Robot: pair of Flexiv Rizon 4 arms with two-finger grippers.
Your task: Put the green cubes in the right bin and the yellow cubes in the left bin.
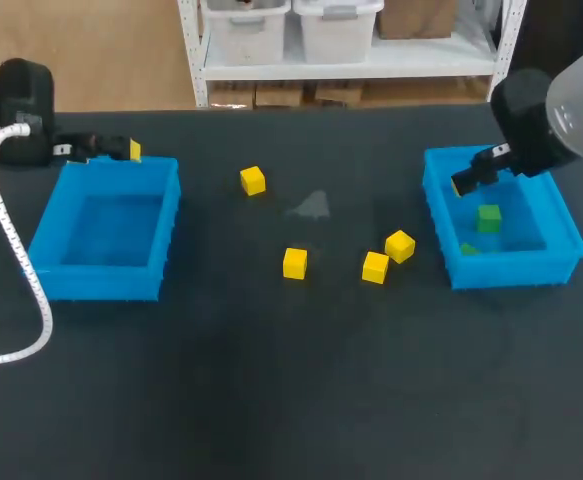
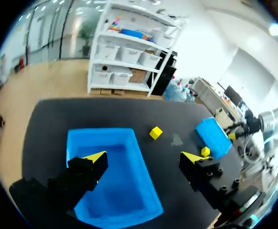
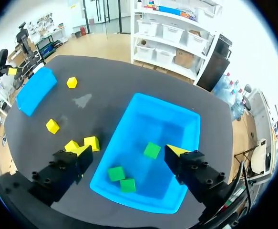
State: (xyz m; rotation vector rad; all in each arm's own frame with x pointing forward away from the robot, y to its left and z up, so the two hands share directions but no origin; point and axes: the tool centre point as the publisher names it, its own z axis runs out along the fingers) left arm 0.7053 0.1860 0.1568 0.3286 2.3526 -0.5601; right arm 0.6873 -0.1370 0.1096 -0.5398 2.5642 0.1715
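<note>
Cubes (image 1: 294, 263), four yellow, lie between bins (image 1: 101, 283); left hand (image 2: 143, 157) and right hand (image 3: 129, 150) gape wide at those bins.

In the head view, barely seen behind the right bin (image 1: 511, 268) wall: two green cubes (image 1: 468, 249), a mere sliver. Cut off at the sides: left arm (image 1: 19, 105), right arm (image 1: 561, 105).

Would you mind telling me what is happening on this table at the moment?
The robot is sorting cubes by colour. Three green cubes lie in the right bin, with the right fingers open above it. The left fingers hang open over the left bin, which holds no cubes. Four yellow cubes sit on the table between the bins.
</note>
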